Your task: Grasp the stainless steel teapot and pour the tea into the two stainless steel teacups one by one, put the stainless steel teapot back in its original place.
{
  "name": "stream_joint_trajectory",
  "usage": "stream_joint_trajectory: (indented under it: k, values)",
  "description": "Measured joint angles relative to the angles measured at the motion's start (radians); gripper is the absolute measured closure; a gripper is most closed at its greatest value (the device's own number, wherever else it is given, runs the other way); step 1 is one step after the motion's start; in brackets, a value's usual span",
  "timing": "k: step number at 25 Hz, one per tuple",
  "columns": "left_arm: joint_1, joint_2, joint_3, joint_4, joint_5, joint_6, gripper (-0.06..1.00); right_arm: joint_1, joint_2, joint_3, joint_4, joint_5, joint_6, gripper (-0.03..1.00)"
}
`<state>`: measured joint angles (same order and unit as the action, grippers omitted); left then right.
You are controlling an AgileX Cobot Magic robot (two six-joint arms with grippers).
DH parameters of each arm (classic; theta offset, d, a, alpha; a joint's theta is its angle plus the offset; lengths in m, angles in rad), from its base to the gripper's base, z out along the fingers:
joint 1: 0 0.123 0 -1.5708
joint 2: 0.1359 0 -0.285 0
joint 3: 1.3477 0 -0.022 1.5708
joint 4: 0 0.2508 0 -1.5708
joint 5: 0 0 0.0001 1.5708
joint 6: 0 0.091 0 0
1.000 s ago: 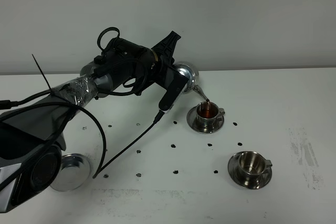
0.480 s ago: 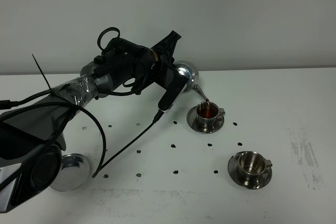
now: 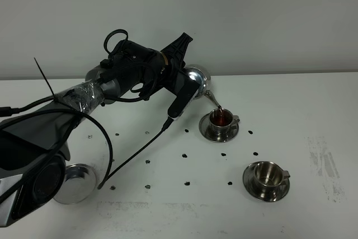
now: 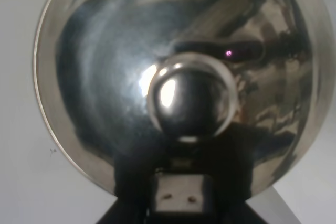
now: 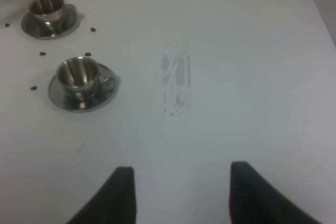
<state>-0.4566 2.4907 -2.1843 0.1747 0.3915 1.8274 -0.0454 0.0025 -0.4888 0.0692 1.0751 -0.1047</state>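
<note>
My left gripper (image 3: 188, 78) is shut on the stainless steel teapot (image 3: 198, 75), which it holds tilted above the table. The thin spout (image 3: 214, 99) points down over the far teacup (image 3: 222, 119). Reddish-brown tea (image 3: 222, 116) fills that cup, which stands on its saucer (image 3: 209, 131). The near teacup (image 3: 267, 175) on its saucer looks empty. In the left wrist view the domed lid (image 4: 105, 66) and its knob (image 4: 191, 103) fill the frame. The bare saucer (image 3: 79, 184) lies at the front left. The right wrist view shows both cups (image 5: 47, 7) (image 5: 79, 75), and my right gripper (image 5: 181, 195) is open and empty.
Small black dots (image 3: 185, 154) are scattered on the white table around the cups. A black cable (image 3: 137, 152) hangs from the left arm down to the table. A scuffed grey patch (image 3: 324, 163) marks the right side. The left arm's base (image 3: 28, 166) covers the front left corner.
The teapot stays tilted over the far teacup and the tea in that cup looks slightly higher. Neither arm has shifted.
</note>
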Motion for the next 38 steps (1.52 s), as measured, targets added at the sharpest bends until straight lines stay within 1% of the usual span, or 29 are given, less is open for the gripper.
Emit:
stream_joint_trajectory:
  k: [16,38]
  values:
    - [0.000,0.000,0.000,0.022,-0.005,0.002,0.69,0.000,0.000,0.000,0.000,0.000,0.000,0.54]
    - [0.000,-0.003,0.000,0.022,-0.010,0.001,0.69,0.000,0.000,0.000,0.000,0.000,0.000,0.54]
